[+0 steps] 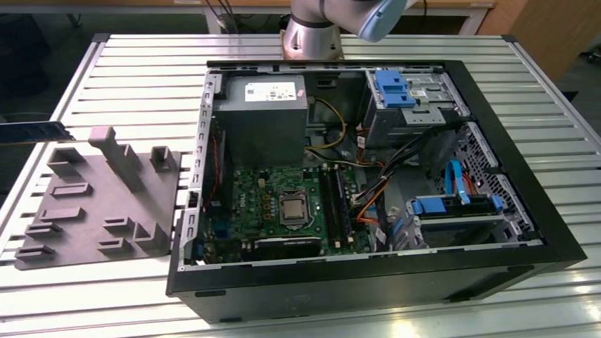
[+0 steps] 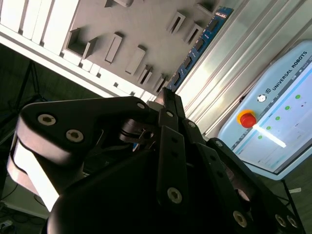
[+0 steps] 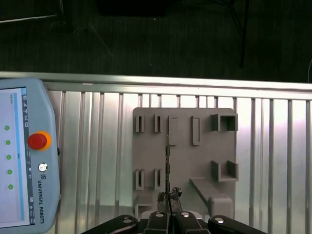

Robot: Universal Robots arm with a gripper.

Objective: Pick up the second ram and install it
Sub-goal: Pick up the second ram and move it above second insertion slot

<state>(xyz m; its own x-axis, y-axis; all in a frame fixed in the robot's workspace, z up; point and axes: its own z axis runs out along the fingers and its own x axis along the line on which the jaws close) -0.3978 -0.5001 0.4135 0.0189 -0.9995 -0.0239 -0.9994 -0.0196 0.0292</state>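
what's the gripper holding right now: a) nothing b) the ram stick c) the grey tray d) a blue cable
b: in both wrist views the gripper is shut on one end of the second ram, and the thin board sticks out past its tips above the grey fixture tray.

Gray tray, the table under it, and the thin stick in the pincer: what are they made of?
The gray tray looks like matte plastic: dull, no glints, moulded blocks. The table seems to be bare metal, probably aluminium: silvery ribbed slats catching light. The second ram, clamped in the pincer, looks like blue circuit board carrying black chips.
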